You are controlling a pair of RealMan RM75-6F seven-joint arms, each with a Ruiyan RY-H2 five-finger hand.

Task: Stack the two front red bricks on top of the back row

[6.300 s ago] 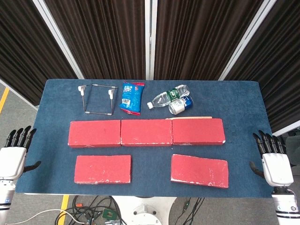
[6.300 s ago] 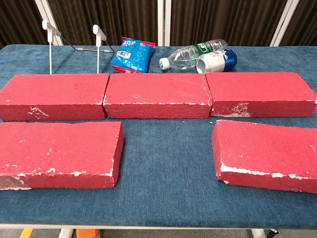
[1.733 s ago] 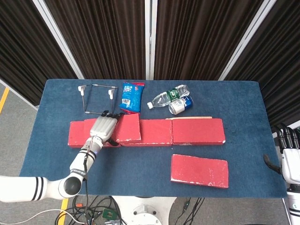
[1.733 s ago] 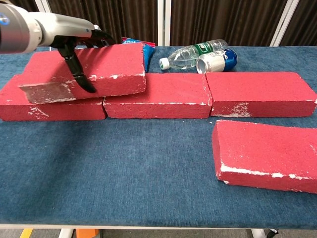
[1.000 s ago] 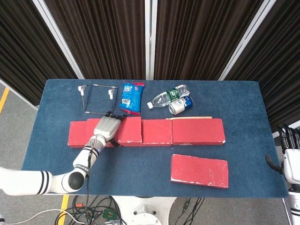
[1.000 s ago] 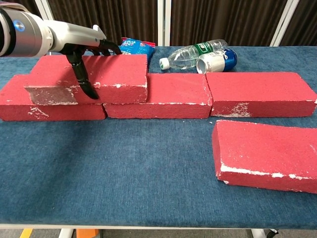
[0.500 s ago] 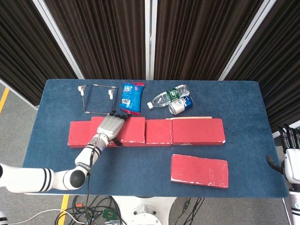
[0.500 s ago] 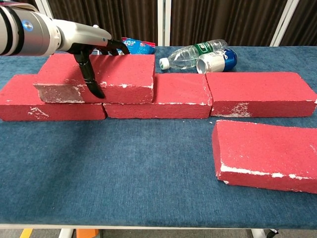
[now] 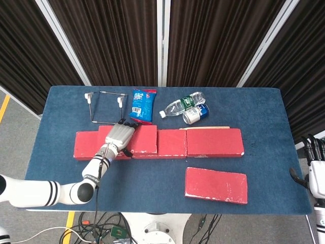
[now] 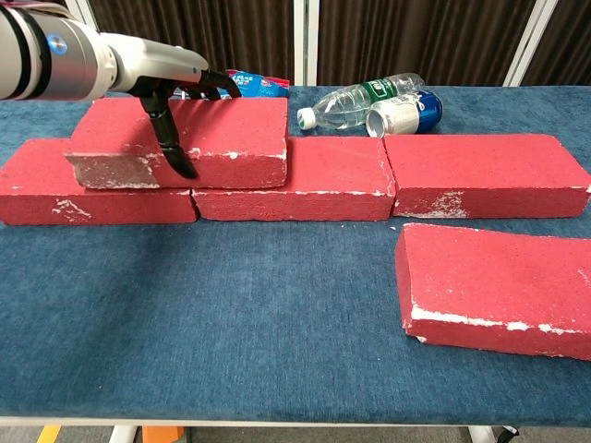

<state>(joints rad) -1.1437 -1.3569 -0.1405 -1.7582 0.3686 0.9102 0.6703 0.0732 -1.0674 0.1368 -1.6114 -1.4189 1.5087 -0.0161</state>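
Since a moment ago the left robot hand (image 10: 171, 97) has slid the first brick (image 10: 185, 143) a little further right along the back row (image 10: 369, 175), and it now sits level on top, straddling the seam between the left and middle bricks of that row. That hand still clasps it: its dark thumb runs down the near face while the other fingers reach over the far edge. Whether the grip has begun to slacken I cannot tell.

What matters for the next move is the second front brick (image 9: 216, 184). It lies flat on the tabletop (image 9: 162, 173), near right, apart from the back row, with its long axis running left to right and slightly skewed. It is well off to the right of the busy left hand. The right robot hand (image 9: 316, 175) waits beyond the right edge of the tabletop, fingers spread and holding nothing, and is plainly nearer to that brick. I would expect it to reach in leftward.
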